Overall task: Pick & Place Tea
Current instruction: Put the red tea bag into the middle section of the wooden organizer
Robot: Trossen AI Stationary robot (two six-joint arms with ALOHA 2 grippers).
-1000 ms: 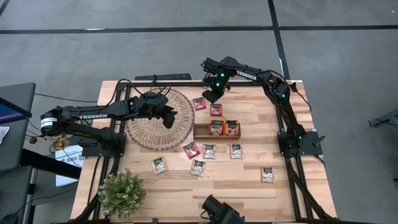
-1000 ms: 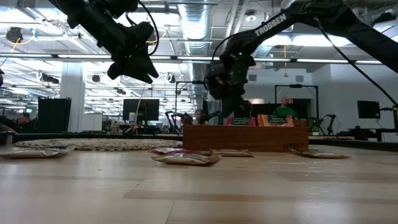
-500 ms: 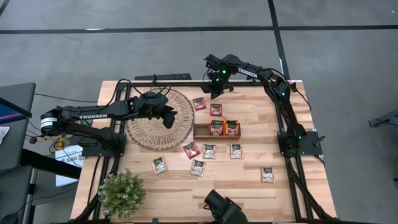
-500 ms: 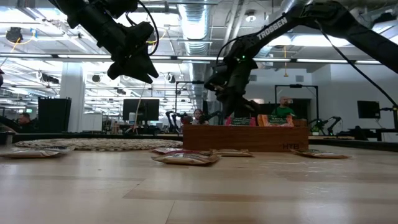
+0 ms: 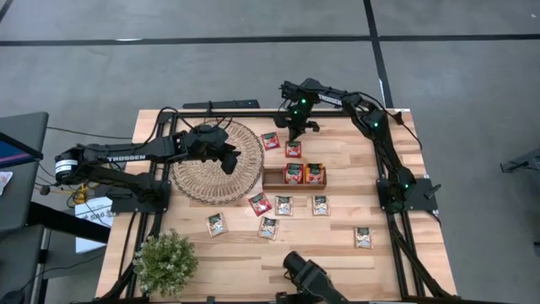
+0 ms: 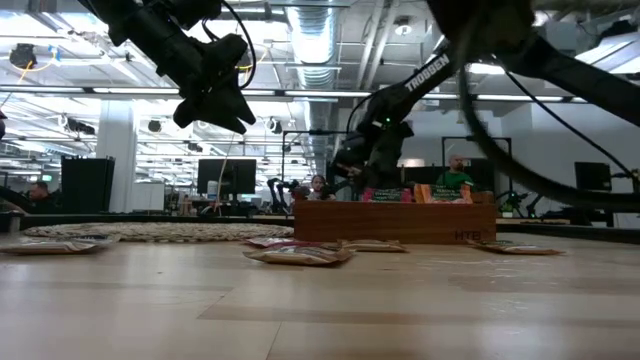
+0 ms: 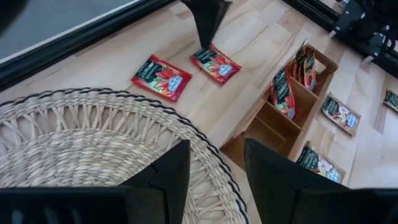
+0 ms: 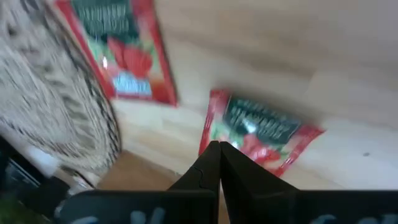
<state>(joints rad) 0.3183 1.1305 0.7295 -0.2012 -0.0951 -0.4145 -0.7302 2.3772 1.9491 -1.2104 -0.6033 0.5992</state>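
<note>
red tea sachet (image 8: 261, 134) flat just under the closed right pincer (image 8: 214, 149) tips

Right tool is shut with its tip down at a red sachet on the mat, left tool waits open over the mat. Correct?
Not quite. The red sachet under the right tool lies on the bare table, beyond the mat, as the left wrist view shows. The rest holds: the right tool is shut with its tip down at that sachet, and the left tool waits open over the mat.
</note>
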